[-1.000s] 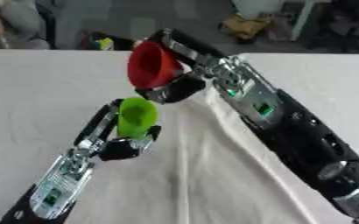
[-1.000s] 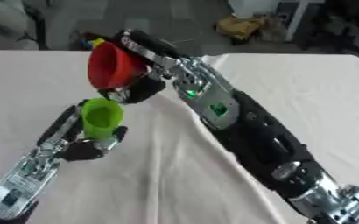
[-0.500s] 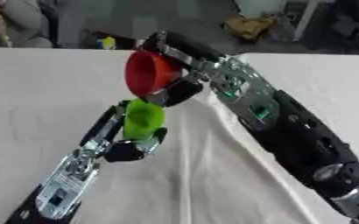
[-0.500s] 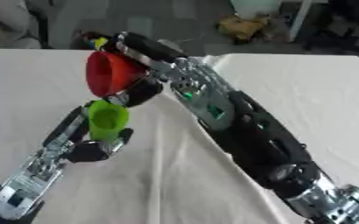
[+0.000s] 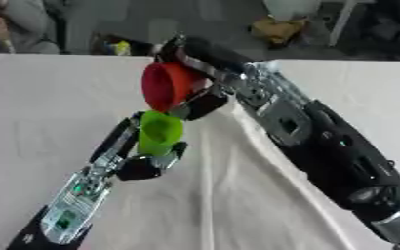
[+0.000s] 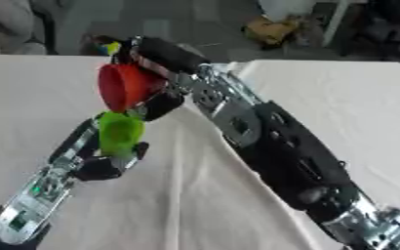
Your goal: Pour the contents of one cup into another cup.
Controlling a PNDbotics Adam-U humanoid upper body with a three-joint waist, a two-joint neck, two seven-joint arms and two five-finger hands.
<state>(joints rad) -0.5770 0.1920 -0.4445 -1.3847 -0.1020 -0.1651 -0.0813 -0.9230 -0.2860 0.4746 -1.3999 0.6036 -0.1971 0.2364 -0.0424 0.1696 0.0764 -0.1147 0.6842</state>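
My right hand is shut on a red cup, held tipped on its side with the mouth facing left and down. Just below it my left hand is shut on a green cup, held upright with its open mouth under the red cup's rim. The two cups nearly touch. Both are lifted above the white tablecloth. I cannot see what is inside either cup.
The white cloth has a raised fold running under my right arm. Beyond the table's far edge are a yellow object, a tan bag on the floor, and a seated person at the upper left.
Both cups stay together; the red cup has tipped slightly further over the green one. The picture has shifted a little, so the camera moved.
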